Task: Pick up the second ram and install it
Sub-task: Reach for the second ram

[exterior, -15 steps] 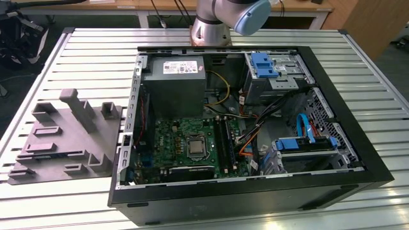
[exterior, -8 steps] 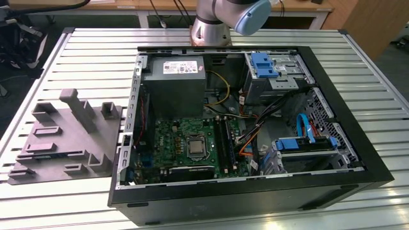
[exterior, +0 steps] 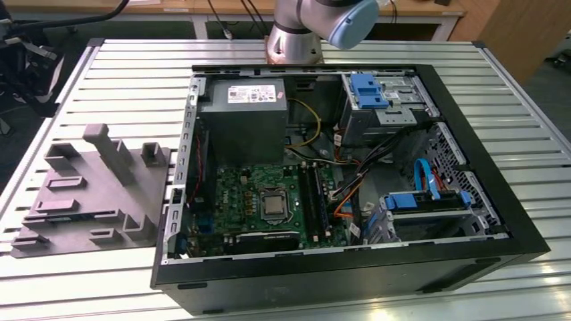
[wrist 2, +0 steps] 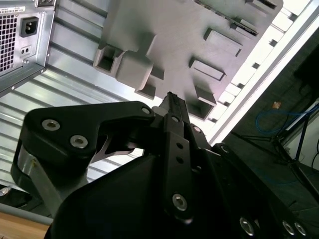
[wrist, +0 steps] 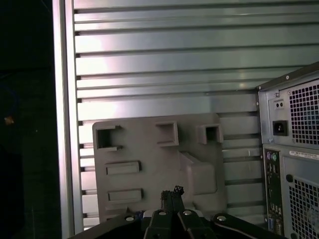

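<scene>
The second ram cannot be told apart from the long black slot strips [exterior: 312,200] on the green circuit board [exterior: 259,194] in the exterior view. In both wrist views the gripper [wrist 2: 169,98] [wrist: 170,192] hangs over the grey tray [wrist: 149,154] on the table [exterior: 134,67], fingers pressed together with nothing between them. Those views also show the computer case's [wrist: 289,149] back panel.

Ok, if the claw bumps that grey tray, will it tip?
Probably slides rather than tips: the grey tray lies flat and wide on the slatted table. It looks like light, stiff moulded plastic, with nothing visibly fixing it.
</scene>
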Robot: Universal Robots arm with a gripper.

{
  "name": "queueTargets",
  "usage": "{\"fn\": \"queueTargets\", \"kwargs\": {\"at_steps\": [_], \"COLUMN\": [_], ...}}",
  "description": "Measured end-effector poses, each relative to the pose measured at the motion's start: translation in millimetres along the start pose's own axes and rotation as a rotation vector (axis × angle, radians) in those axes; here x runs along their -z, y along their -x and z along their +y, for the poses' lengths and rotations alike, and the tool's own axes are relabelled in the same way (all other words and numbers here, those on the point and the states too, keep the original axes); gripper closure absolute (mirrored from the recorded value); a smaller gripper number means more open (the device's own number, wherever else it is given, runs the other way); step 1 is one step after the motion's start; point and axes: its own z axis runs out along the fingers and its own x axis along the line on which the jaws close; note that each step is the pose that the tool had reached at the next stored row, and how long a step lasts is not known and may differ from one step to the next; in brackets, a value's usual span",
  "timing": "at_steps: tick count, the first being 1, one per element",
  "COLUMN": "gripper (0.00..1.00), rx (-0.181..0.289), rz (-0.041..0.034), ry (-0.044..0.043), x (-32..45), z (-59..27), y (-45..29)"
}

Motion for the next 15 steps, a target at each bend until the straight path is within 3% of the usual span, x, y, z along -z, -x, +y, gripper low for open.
{"fn": "queueTargets", "kwargs": {"at_steps": [15], "gripper": [0.90], "rx": [0.000], "rz": [0.0000], "ry": [0.0000], "x": [-10.1], "z": [-16.0], "y": [-3.4]}}
